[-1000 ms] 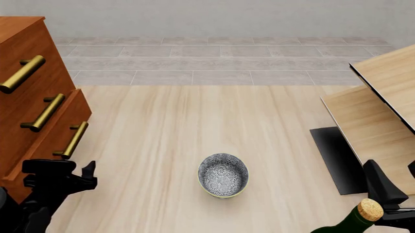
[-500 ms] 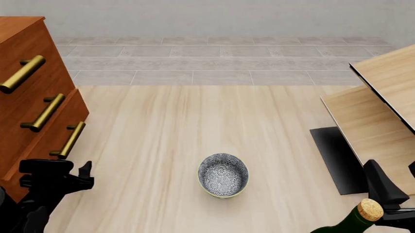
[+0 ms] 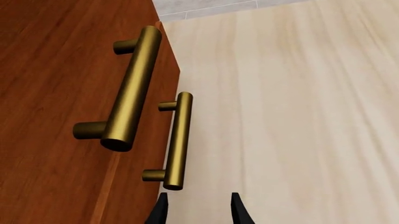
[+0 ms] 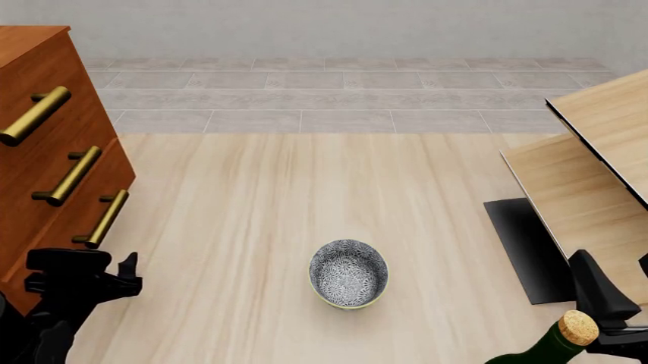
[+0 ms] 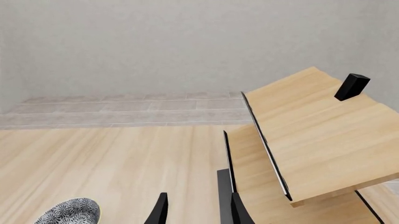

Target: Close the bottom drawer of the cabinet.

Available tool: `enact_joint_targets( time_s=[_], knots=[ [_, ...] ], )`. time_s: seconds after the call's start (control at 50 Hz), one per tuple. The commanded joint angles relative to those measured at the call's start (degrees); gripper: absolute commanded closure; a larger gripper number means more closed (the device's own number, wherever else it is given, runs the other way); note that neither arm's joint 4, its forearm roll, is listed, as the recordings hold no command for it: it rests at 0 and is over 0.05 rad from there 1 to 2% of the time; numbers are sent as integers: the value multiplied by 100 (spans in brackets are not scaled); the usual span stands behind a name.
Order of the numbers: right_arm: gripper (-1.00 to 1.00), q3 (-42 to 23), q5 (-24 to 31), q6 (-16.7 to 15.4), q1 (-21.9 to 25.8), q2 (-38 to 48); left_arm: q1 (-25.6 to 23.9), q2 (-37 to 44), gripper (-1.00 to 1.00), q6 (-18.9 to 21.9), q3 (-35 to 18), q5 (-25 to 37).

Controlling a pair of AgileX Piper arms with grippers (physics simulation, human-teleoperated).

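The reddish-brown cabinet (image 4: 41,91) stands at the table's left edge with three brass bar handles. Lowest on it, the bottom drawer (image 4: 71,227) shows its handle (image 4: 102,218) and sits nearly flush with the drawer above. In the left wrist view that drawer front (image 3: 134,186) and its handle (image 3: 177,140) lie just ahead of the fingers. My left gripper (image 4: 121,273) (image 3: 198,212) is open and empty, close in front of the bottom drawer, slightly to the handle's side. My right gripper (image 4: 623,292) (image 5: 197,212) hangs open and empty at the near right.
A patterned bowl (image 4: 348,273) (image 5: 68,212) sits mid-table. A green corked bottle (image 4: 567,334) stands at the near right by my right gripper. Pale wood panels (image 4: 597,174) (image 5: 311,140) and a black slab (image 4: 521,250) fill the right side.
The bottom drawer has slid back into the cabinet, its handle moving left. My left gripper followed it leftward. The right arm stayed put.
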Motion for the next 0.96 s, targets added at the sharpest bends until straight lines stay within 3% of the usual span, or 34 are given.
enact_joint_targets(
  time_s=[0.02, 0.96],
  knots=[
    [-100, 0, 14, 10, -4, -19, 206, -5, -100, 83, -9, -8],
    [-100, -2, 2, 41, 43, -2, 583, 124, -100, 357, -76, -9]
  ],
)
